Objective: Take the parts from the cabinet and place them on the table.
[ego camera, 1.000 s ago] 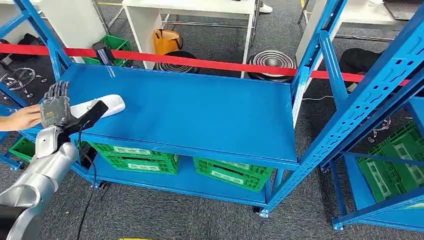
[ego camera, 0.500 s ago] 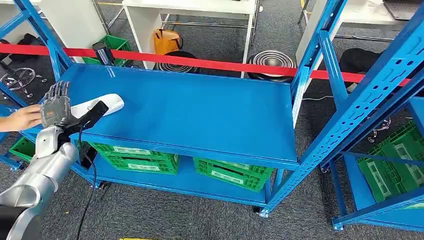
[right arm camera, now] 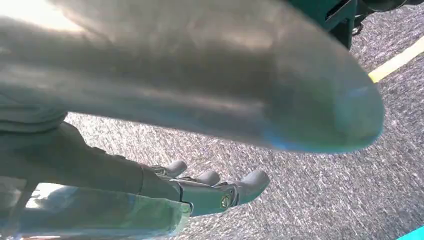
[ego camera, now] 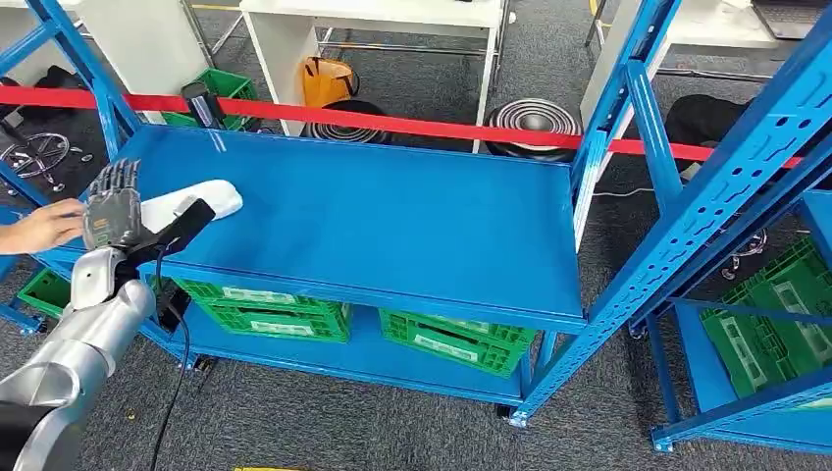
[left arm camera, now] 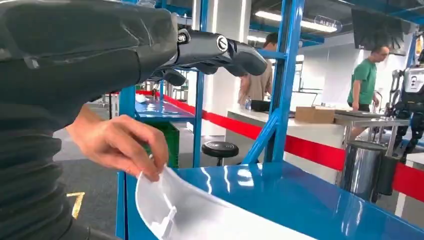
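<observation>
A white curved plastic part (ego camera: 191, 203) lies at the left end of the blue shelf top (ego camera: 392, 216). My left hand (ego camera: 113, 211) stands upright at that corner with its fingers spread and its black wrist camera reaching over the part, gripping nothing. A person's hand (ego camera: 39, 226) comes in from the left edge. In the left wrist view that person's hand (left arm camera: 120, 142) pinches the rim of the white part (left arm camera: 200, 215), below my left hand (left arm camera: 100, 45). My right hand (right arm camera: 200, 192) hangs over grey carpet, fingers loose and holding nothing.
Green crates (ego camera: 265, 309) (ego camera: 456, 343) sit on the lower shelf. Red barrier tape (ego camera: 442, 128) runs behind the rack. Blue uprights (ego camera: 687, 196) rise at the right, with another rack and green crate (ego camera: 775, 324) beyond. A black device (ego camera: 201, 103) stands at the back left corner.
The white part has shifted slightly away and to the left under the person's hand. My left hand has stayed at about the same height.
</observation>
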Motion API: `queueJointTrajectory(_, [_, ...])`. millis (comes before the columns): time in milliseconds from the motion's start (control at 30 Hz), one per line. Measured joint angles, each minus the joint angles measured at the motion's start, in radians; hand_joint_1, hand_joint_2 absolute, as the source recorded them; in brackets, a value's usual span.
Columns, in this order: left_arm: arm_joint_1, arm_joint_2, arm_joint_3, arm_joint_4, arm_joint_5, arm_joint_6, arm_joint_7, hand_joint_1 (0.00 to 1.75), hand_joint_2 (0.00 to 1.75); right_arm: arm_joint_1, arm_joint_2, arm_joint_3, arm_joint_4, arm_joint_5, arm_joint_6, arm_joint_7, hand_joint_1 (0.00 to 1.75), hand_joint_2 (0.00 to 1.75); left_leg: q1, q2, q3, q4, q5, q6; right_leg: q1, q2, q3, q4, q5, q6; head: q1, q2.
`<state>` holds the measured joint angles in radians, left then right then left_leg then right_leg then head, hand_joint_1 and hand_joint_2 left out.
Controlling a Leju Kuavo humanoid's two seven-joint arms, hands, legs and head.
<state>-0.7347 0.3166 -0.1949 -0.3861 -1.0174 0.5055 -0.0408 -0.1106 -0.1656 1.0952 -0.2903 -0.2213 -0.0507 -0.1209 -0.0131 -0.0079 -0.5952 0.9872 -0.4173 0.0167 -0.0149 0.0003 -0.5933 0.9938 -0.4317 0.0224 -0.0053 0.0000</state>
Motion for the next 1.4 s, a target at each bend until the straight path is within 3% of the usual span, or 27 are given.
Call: queueJointTrajectory(1400, [-0.001,-0.005,0.002,0.0,-0.013,-0.002,0.002,0.0,1.75,0.004,0.001,-0.004,0.0,0.012,0.011,0.001,0.0,0.0,0.0,0.0,0.0,0.0,0.0,0.0,0.0,0.0,0.0,0.0,0.0,0.0,0.0,0.0])
